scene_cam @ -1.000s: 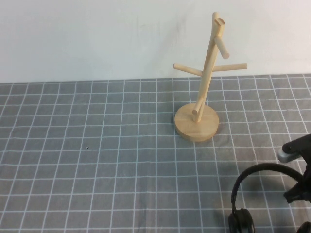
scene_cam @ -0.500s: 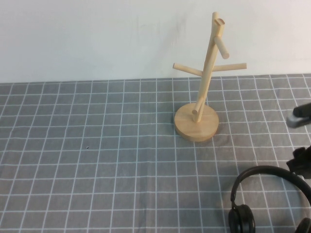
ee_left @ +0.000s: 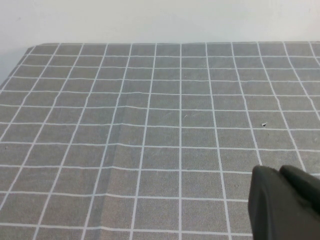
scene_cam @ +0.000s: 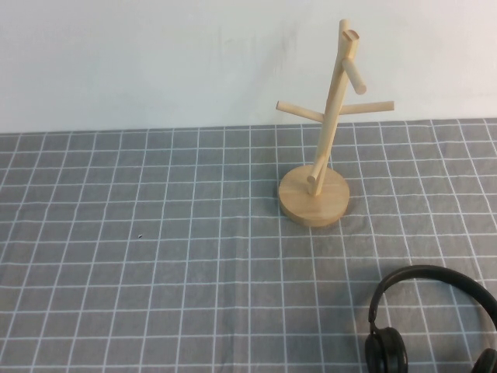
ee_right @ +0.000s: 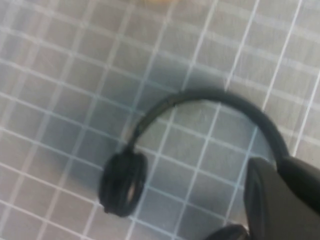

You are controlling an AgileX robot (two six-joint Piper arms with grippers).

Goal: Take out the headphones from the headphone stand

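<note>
Headphones (scene_cam: 435, 322) lie flat on tabletop (scene_cam: 155, 256), near right, off stand (scene_cam: 322, 155). Right end effector (ee_right: 285, 200) above them, left end effector (ee_left: 285, 202) parked; both empty.

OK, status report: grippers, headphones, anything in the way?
Left gripper parked over bare cloth. Right gripper above the headphones, which lie flat, off the headphone stand. Nothing obstructing.

Headphones (scene_cam: 435, 318) flat on tablecloth (scene_cam: 155, 272), near-right of headphone stand (scene_cam: 322, 148).
</note>
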